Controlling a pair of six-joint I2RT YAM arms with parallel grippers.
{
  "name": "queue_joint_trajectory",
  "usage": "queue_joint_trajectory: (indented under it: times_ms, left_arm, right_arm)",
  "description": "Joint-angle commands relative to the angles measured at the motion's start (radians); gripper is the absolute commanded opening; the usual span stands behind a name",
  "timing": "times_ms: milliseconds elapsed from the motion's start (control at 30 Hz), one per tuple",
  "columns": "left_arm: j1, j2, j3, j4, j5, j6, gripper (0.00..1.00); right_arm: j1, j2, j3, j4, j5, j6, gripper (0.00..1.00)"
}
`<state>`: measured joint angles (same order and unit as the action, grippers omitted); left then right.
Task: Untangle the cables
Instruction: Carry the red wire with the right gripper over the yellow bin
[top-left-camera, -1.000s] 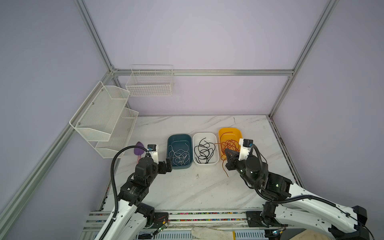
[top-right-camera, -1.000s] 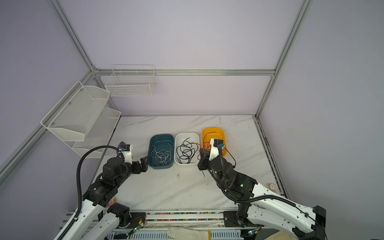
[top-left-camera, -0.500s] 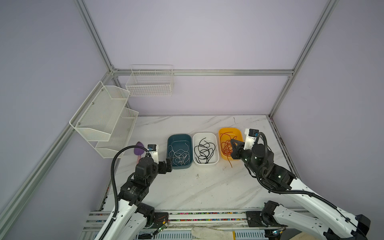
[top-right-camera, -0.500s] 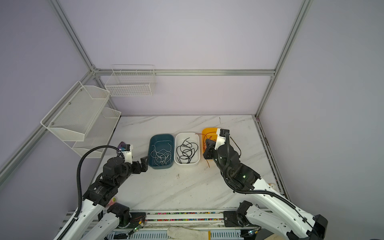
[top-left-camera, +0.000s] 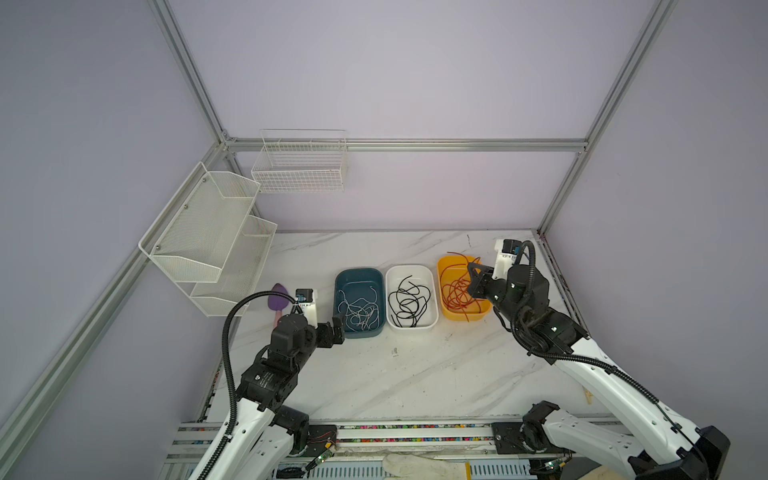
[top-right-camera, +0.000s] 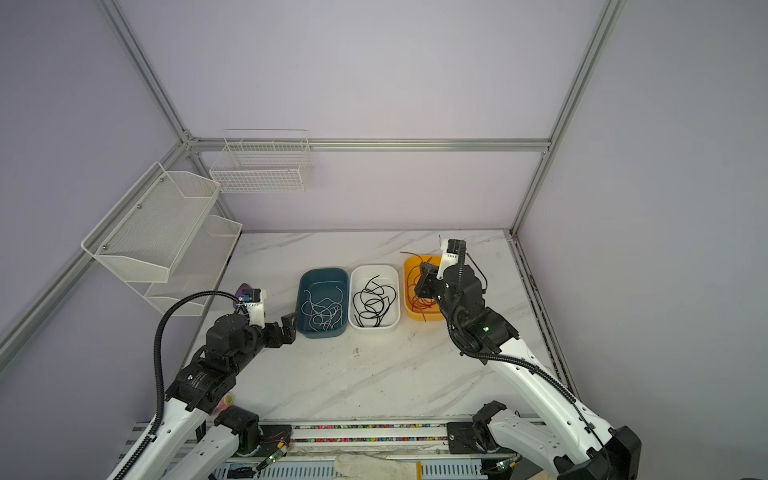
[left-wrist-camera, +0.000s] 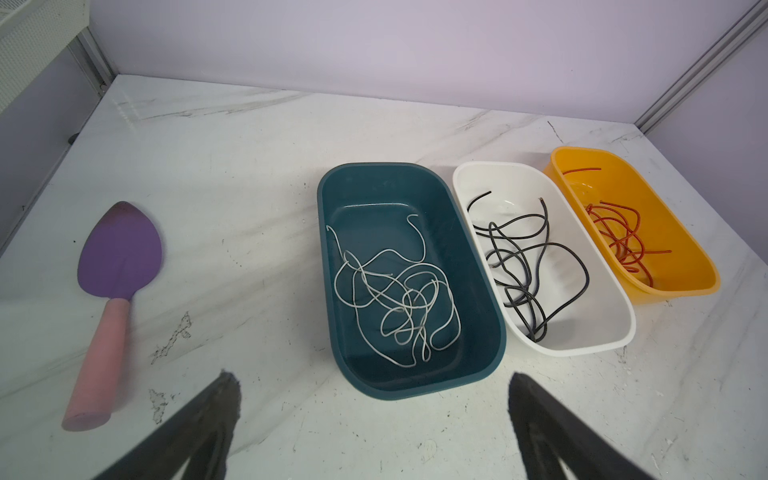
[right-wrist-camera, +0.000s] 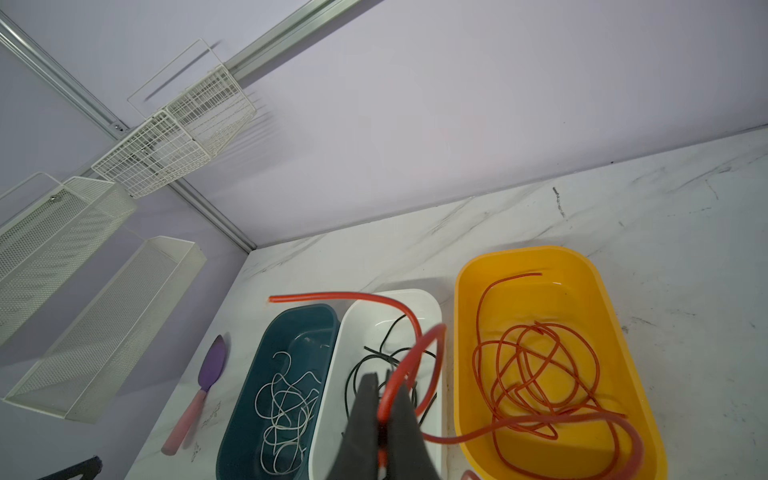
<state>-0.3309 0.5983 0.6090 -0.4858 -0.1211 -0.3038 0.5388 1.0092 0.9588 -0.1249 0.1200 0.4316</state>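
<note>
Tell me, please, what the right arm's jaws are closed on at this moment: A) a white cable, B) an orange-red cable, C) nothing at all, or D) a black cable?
B: in the right wrist view the right gripper has its jaws shut on an orange-red cable, which loops up out of them.
</note>
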Motion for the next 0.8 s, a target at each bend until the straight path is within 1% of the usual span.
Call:
queue_joint_trajectory:
  times_ms: [0, 200, 533, 767]
  left_arm:
    - [-0.007, -0.003, -0.040, 0.040, 0.011, -0.004, 1.00]
    - [-0.007, -0.002, -0.040, 0.041, 0.014, -0.003, 1.00]
    - [-0.011, 0.001, -0.041, 0.041, 0.015, -0.003, 1.00]
    - [-0.010, -0.001, -0.041, 0.041, 0.014, -0.003, 1.00]
  right_arm:
    - [-0.057, 0.014, 0.030, 0.026, -0.086, -0.013, 0.00]
    - [-0.128, 0.045, 0.021, 0.062, -0.146, 0.004, 0.00]
    - [-0.225, 0.096, -0.002, 0.135, -0.204, 0.053, 0.00]
    - [-0.271, 0.175, -0.012, 0.216, -0.276, 0.109, 0.00]
